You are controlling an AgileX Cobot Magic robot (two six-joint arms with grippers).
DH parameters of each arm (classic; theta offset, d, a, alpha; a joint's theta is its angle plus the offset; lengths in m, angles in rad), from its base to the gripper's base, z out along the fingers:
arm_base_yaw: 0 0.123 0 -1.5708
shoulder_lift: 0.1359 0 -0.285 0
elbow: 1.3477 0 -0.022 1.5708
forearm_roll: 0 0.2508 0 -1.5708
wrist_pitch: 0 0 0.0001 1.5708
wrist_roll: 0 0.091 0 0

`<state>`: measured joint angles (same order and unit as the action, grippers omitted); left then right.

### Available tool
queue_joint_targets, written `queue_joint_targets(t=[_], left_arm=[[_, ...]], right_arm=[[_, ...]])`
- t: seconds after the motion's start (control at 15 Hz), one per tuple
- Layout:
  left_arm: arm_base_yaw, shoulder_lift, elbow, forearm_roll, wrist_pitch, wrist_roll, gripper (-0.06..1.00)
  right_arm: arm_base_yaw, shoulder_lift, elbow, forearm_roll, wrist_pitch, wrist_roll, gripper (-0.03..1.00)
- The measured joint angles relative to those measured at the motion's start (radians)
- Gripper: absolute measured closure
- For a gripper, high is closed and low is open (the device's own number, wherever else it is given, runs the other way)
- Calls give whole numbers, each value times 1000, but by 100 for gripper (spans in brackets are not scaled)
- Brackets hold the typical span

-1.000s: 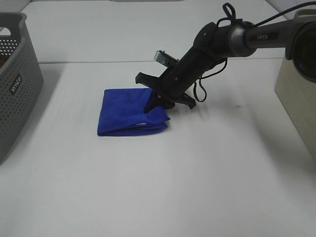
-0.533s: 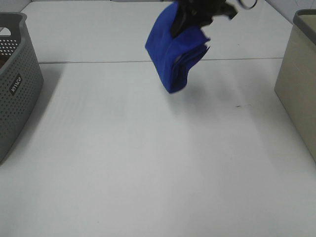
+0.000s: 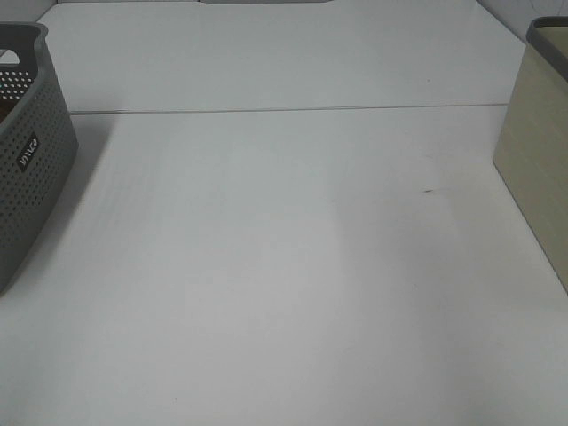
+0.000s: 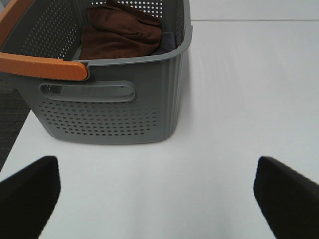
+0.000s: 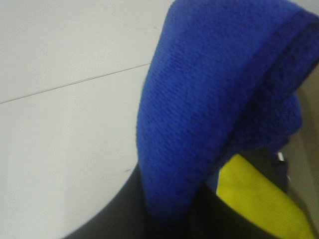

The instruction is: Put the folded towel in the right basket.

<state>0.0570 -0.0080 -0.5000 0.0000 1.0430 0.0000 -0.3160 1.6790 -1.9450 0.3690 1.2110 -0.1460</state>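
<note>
The folded blue towel (image 5: 214,99) fills the right wrist view and hangs close to the camera, so my right gripper is shut on it; its fingers show on both sides of the cloth. Below the towel I see something yellow (image 5: 259,199) and a dark curved edge (image 5: 114,214). The right basket (image 3: 537,133), beige, stands at the right edge of the exterior high view. Neither the towel nor either arm shows in that view. My left gripper (image 4: 157,199) is open and empty, its dark fingertips (image 4: 27,194) apart above the table.
A grey perforated basket (image 3: 27,151) stands at the left edge of the white table (image 3: 284,266). In the left wrist view this basket (image 4: 109,99) holds a brown towel (image 4: 122,32) and has an orange handle (image 4: 42,67).
My right gripper took the blue towel off the table, lifted it up and to the right, and has now left the exterior high view with it.
</note>
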Motion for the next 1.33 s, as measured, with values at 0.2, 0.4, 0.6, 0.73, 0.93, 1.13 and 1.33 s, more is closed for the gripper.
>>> queue_joint_targets(t=[0.2, 0.4, 0.6, 0.73, 0.93, 1.13, 1.33], left_arm=[[0, 0, 0, 0, 0, 0, -3], [0, 0, 0, 0, 0, 0, -3], [0, 0, 0, 0, 0, 0, -3], [0, 0, 0, 0, 0, 0, -3], [0, 0, 0, 0, 0, 0, -3], [0, 0, 0, 0, 0, 0, -3], [0, 0, 0, 0, 0, 0, -3]], right_arm=[[-40, 20, 0, -102, 8, 35, 85], [-40, 44, 5, -141, 8, 50, 85], [-40, 43, 93, -171, 10, 53, 79], [-40, 44, 165, -171, 11, 51, 41], [-40, 44, 180, -170, 11, 0, 3], [-27, 44, 180, -94, 11, 10, 0], [229, 44, 143, -70, 9, 27, 0]])
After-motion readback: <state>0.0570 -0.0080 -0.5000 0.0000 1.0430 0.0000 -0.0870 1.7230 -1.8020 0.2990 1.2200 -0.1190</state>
